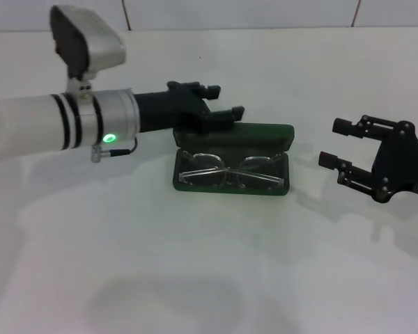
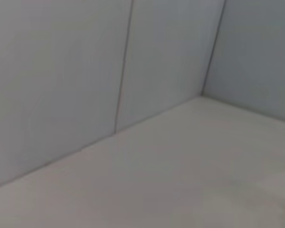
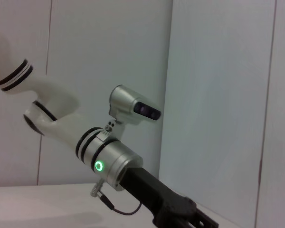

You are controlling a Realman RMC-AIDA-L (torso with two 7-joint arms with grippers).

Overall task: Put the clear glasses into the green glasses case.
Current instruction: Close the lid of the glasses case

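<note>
Clear glasses (image 1: pixel 231 171) in green glasses case (image 1: pixel 265 132), below left gripper (image 1: pixel 226 102)

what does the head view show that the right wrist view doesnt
Only the head view shows the clear glasses lying in the open green glasses case, with its lid standing behind. It also shows the left claw open above the case's back left corner, and the right claw open, apart from the case on its right.

Only the right wrist view shows the left arm's curved upper links before the wall panels.

Both show the left arm's wrist with its green light, its camera, and the white table.
</note>
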